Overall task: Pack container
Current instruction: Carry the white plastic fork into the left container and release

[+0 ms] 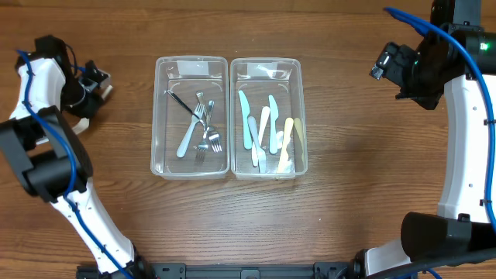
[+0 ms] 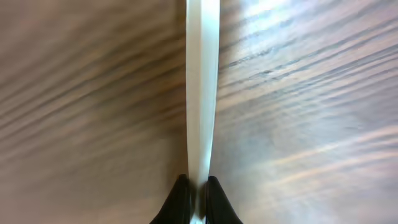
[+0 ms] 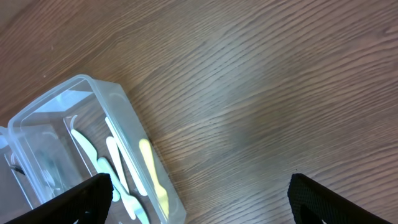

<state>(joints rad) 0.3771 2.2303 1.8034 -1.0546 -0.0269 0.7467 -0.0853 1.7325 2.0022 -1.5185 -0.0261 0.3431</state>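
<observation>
Plastic packing, mid-carry: gripping a thin white utensil (image 2: 202, 93) edge-on in left fingers (image 2: 178, 204) over bench (image 2: 93, 93), well left of containers (image 1: 157, 116); holding right fingers (image 3: 74, 199) wide, empty. Next, probably: carry right, lower into matching container, release.

A wooden table (image 1: 349, 116) carries a clear fork bin (image 1: 186, 68) just beside a knife bin (image 1: 267, 68). A white strip (image 2: 202, 93) perhaps rests there too.

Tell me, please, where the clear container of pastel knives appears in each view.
Overhead: knife container right of centre, beside the fork container.
Left wrist: not in it; the left gripper pinches a white strip.
Right wrist: its rim at lower left.
Shared landmark: the yellow knife inside it.
</observation>
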